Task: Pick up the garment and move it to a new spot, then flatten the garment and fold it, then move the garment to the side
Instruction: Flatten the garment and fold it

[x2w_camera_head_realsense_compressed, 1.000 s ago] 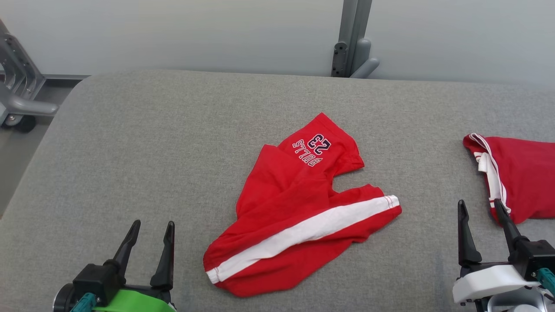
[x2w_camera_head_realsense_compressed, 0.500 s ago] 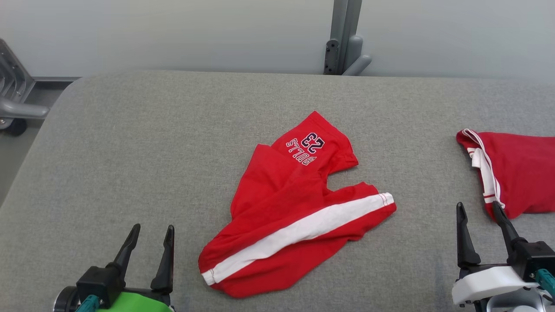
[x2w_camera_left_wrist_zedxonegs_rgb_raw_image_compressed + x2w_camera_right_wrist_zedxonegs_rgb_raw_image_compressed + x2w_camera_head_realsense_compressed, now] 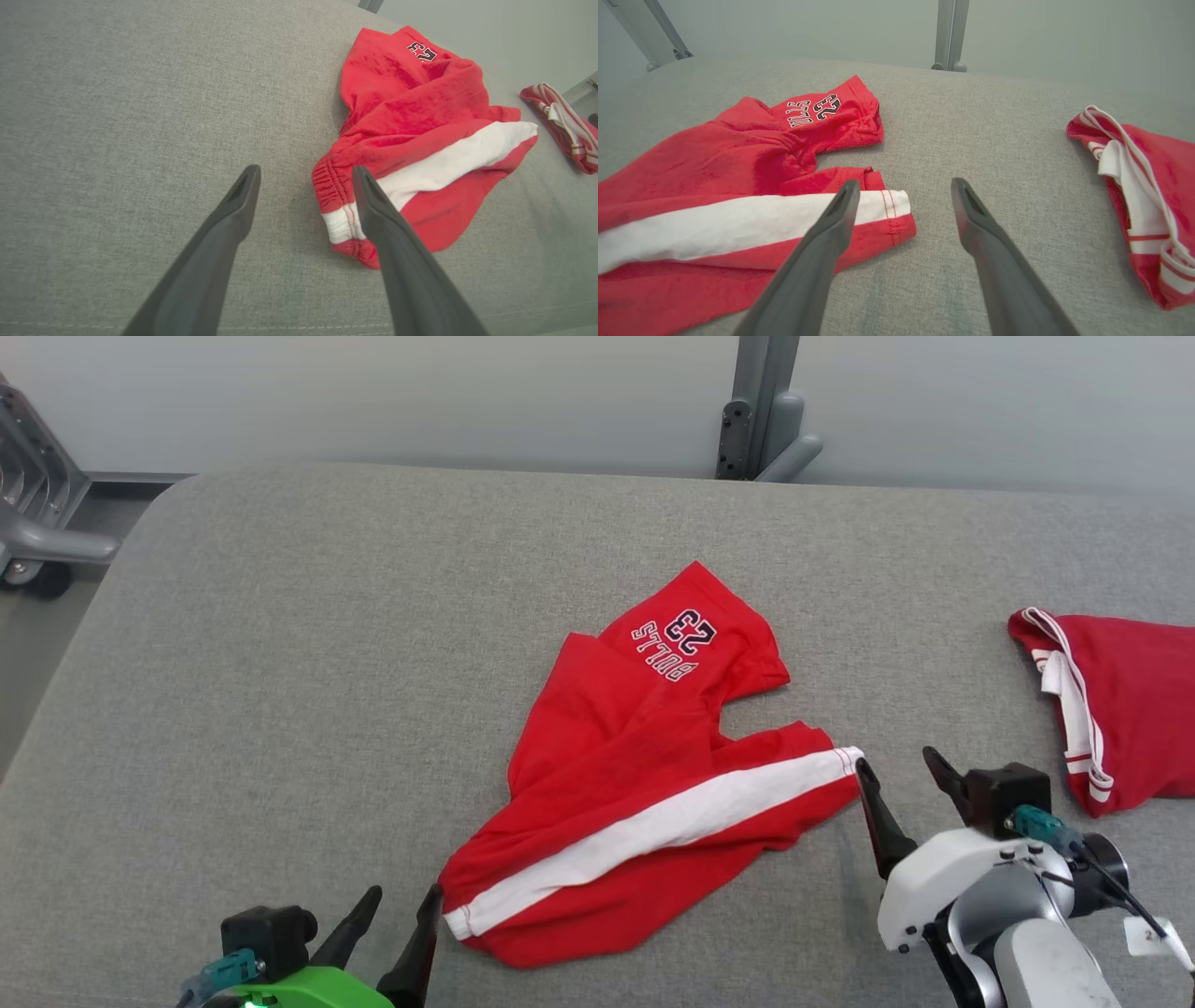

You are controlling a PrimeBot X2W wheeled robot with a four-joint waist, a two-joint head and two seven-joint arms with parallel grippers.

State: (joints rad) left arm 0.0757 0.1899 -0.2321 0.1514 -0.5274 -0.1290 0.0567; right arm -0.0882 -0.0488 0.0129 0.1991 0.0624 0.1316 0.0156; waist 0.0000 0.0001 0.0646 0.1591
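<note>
Lying crumpled on the grey table (image 3: 280, 663), the red shorts (image 3: 616, 775) are unheld; left gripper (image 3: 403, 894) spread wide beside the waistband (image 3: 327, 186), right gripper (image 3: 893, 758) spread wide beside the leg hem (image 3: 896, 210).

Red fabric shorts with a white side stripe (image 3: 644, 784), far leg carrying dark, white-outlined lettering "BULLS 23" (image 3: 674, 649), reading upside down in the head view

Crumpled red white-striped fabric shorts (image 3: 644, 784) are lying between the spread-fingered left gripper (image 3: 407, 896) and right gripper (image 3: 894, 762), just beside each.
</note>
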